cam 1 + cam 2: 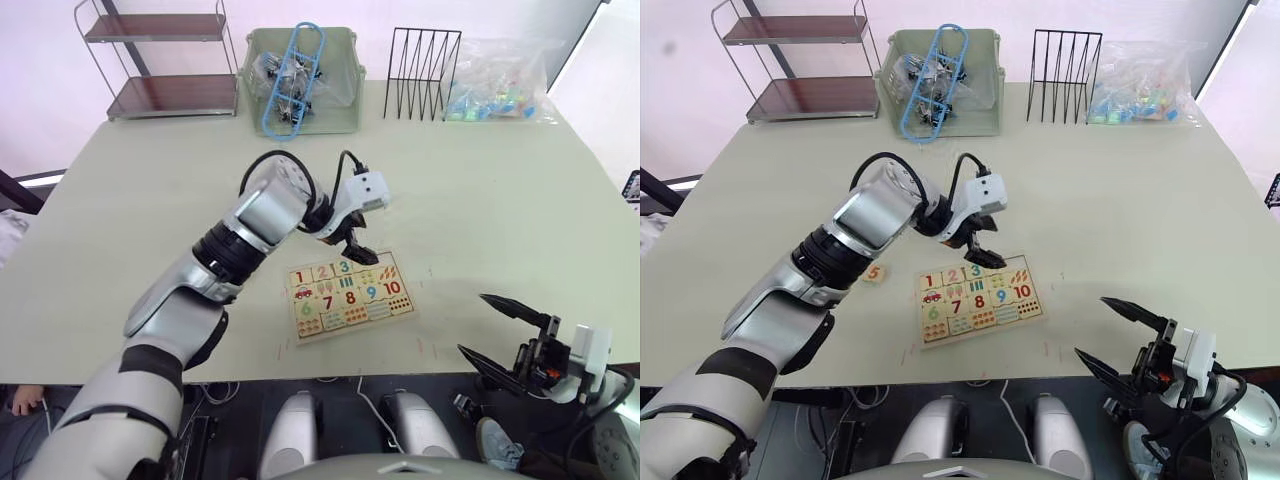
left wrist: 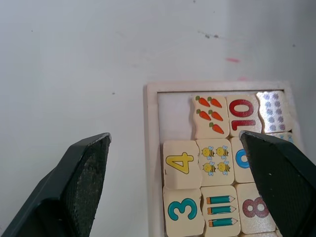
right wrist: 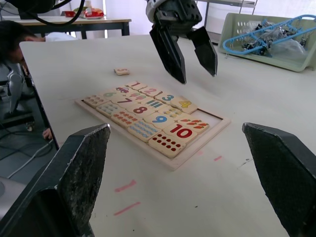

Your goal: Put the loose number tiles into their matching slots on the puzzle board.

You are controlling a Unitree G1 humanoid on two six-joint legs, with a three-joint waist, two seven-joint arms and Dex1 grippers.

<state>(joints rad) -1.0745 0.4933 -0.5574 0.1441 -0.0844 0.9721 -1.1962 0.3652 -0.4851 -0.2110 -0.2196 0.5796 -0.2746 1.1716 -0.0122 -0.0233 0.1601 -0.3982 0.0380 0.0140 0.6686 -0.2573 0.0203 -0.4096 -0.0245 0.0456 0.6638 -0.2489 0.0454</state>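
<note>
The puzzle board (image 1: 352, 297) lies on the table near its front edge, filled with numeral and picture tiles. In its top row the yellow 4 tile (image 2: 179, 163) sits slightly askew beside one bare slot (image 2: 174, 115) at the board's corner. A loose tile with an orange 5 (image 1: 874, 271) lies on the table to the left of the board. My left gripper (image 1: 360, 252) hangs open just above the top row, over the 4, with nothing between its fingers. My right gripper (image 1: 472, 323) is open and empty, right of the board at the table's front edge.
Along the table's back edge stand a metal shelf (image 1: 165, 60), a pale green bin (image 1: 345, 80) holding a blue hanger, a black wire rack (image 1: 422, 72) and a bag of colourful pieces (image 1: 500, 85). Red marks (image 3: 126, 186) dot the table near the board.
</note>
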